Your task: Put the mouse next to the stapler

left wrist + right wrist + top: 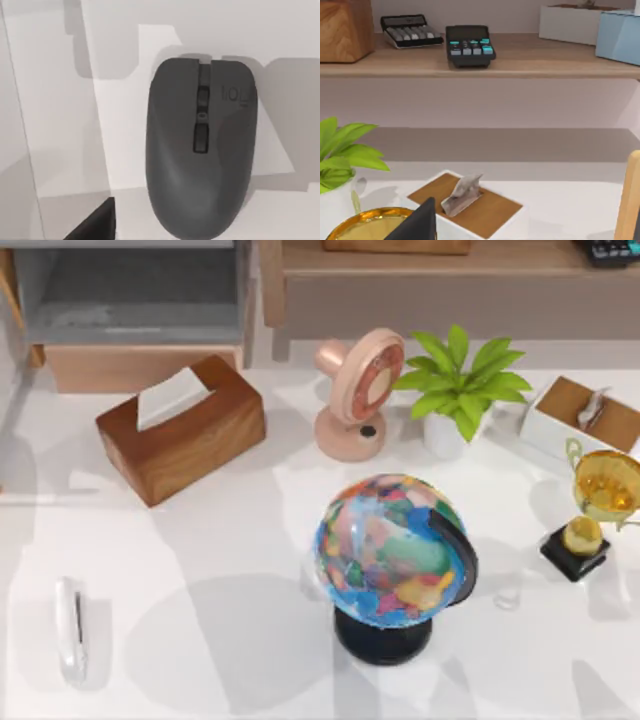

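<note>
One mouse, dark grey, directly beneath the left wrist camera on white tabletop, long axis running away from the lens, ungrasped; whether the left fingers are open cannot be told. Stapler near the tabletop's left front edge, long axis front-to-back. Left arm judged nearer

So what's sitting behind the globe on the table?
Behind the globe stand a pink desk fan and a potted plant, both apart from it. The table surface directly behind its sphere and under it is covered, so anything small there can't be seen.
</note>
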You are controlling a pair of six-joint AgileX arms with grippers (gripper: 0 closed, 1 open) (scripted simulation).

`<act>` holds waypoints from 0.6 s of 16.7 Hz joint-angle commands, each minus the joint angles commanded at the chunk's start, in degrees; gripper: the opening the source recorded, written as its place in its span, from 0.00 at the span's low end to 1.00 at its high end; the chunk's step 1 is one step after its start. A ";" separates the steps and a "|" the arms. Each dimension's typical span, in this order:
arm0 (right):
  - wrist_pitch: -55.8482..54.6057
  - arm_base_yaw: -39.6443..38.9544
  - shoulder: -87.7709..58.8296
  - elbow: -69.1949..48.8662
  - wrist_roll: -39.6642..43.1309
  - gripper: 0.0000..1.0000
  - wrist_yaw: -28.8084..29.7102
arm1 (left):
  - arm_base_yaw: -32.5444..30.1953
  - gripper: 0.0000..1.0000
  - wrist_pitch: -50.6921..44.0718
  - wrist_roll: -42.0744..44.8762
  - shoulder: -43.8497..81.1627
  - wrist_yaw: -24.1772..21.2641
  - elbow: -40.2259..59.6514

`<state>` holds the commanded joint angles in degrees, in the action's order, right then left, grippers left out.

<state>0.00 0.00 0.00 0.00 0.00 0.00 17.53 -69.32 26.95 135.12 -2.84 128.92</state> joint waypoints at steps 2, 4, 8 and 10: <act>0.00 0.00 0.00 0.00 0.00 1.00 0.00 | 1.14 1.00 -3.64 1.43 6.65 -0.12 6.31; 0.00 0.00 0.00 0.00 0.00 1.00 0.00 | 1.80 1.00 -6.39 2.67 11.61 -0.29 11.04; 0.00 0.00 0.00 0.00 0.00 1.00 0.00 | 1.73 1.00 -8.45 3.41 15.76 -0.48 15.00; 0.00 0.00 0.00 0.00 0.00 1.00 0.00 | 1.73 1.00 -8.45 3.41 15.76 -0.48 15.00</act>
<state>0.00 0.00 0.00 0.00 0.00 0.00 19.26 -77.76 30.37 150.87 -3.32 143.91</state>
